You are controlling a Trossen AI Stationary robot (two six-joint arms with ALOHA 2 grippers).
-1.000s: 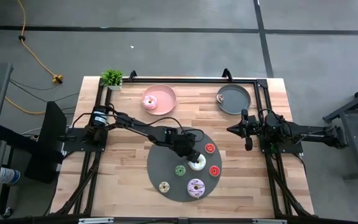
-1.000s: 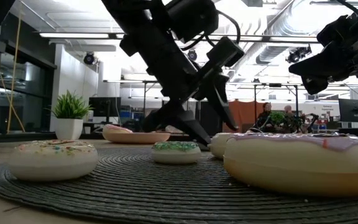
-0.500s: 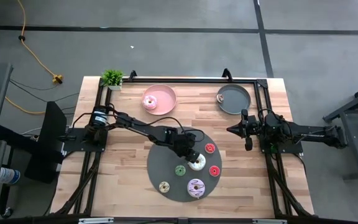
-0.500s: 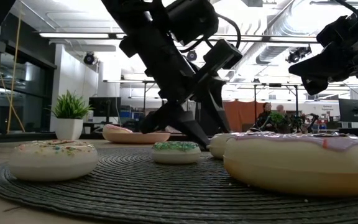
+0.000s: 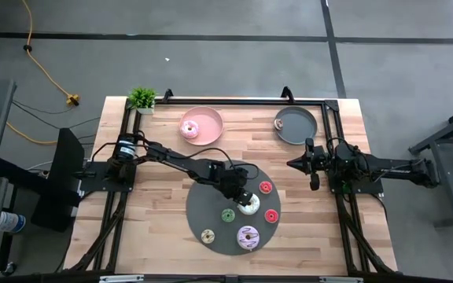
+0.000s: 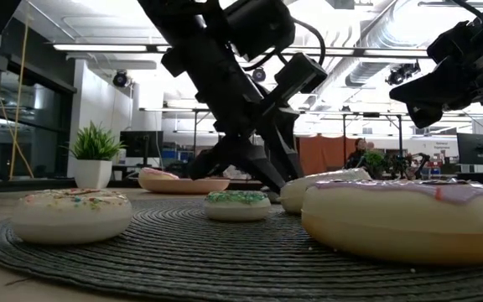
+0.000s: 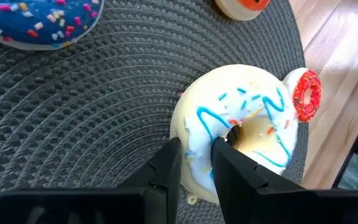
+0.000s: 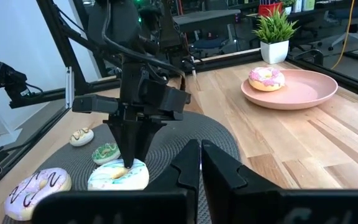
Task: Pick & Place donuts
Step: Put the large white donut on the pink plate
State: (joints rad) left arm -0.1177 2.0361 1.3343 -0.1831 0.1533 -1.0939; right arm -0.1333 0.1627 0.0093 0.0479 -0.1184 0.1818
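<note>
In the left wrist view the blue donut (image 7: 39, 18) is cut off by the picture's edge, and so is an orange-topped one (image 7: 242, 7), of which only a sliver shows. The left gripper's fingers (image 7: 166, 174) cover part of the white donut (image 7: 241, 134), hiding its near rim. In the low view the purple-frosted donut (image 6: 409, 218) runs past the frame edge and hides most of the white one behind it. In the high view the small object in the grey plate (image 5: 296, 126) is too small to identify
</note>
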